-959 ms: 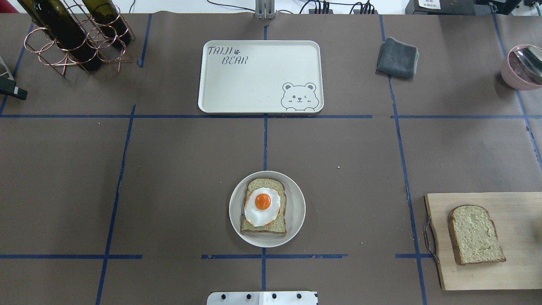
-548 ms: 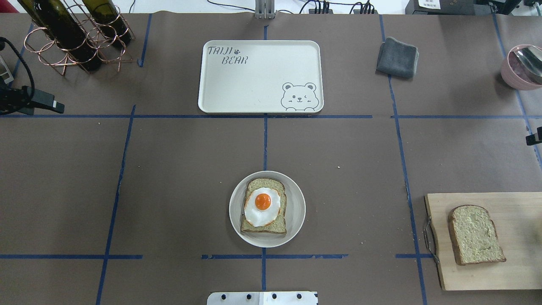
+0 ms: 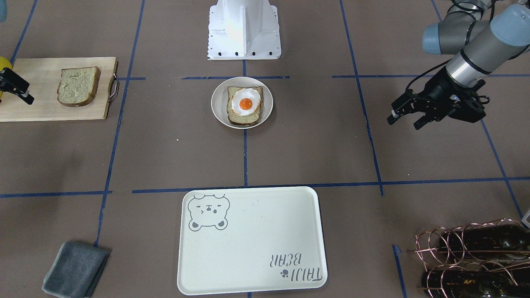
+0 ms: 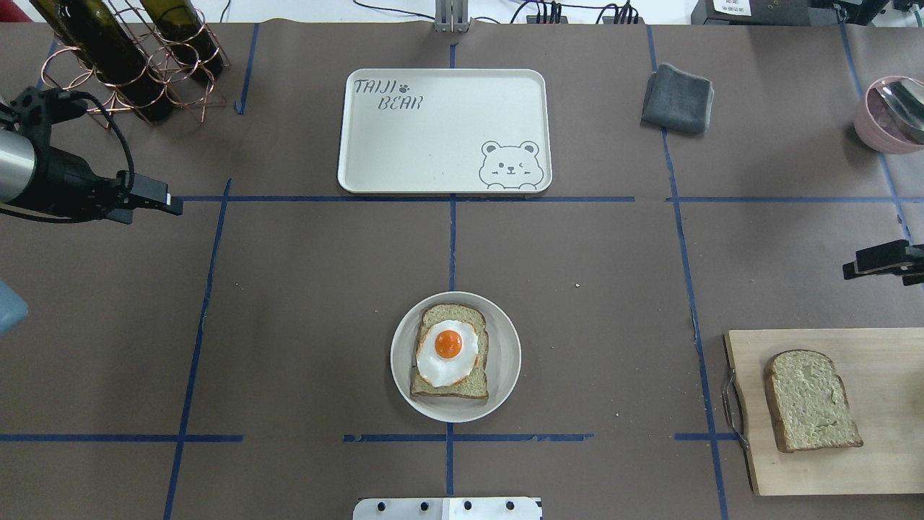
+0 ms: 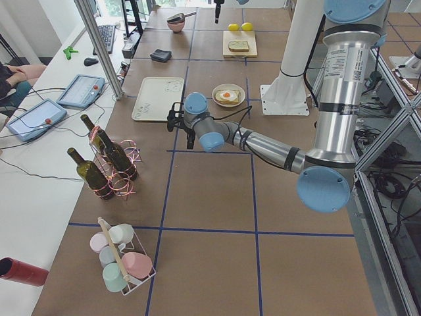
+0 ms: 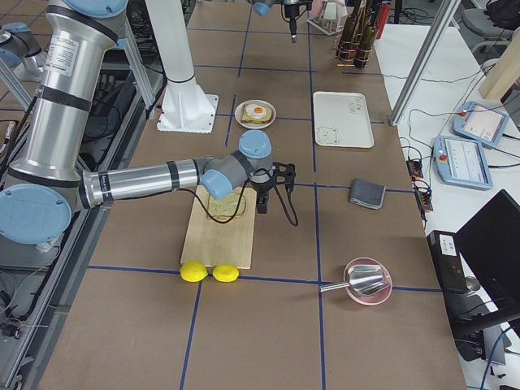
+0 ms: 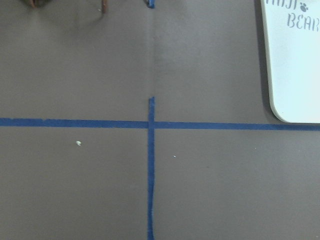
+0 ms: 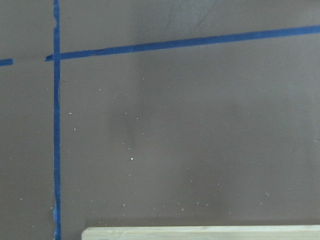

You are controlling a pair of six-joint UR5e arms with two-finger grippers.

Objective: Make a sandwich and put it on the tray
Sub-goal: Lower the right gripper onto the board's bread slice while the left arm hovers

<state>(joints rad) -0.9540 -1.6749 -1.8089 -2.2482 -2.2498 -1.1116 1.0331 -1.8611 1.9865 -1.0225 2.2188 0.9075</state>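
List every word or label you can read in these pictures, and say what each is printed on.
"TAIJI BEAR": grey letters on the tray, with a paw print beside them.
White label on the black box at the table's far edge: too small to read.
Tablet screens: too small to read.

Overhead and front views face each other, sharing the tray [image 4: 444, 130].

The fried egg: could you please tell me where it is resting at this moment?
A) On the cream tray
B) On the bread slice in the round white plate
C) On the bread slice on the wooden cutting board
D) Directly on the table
B: the fried egg lies on the bread slice in the round white plate, and the other slice on the wooden cutting board carries no egg.
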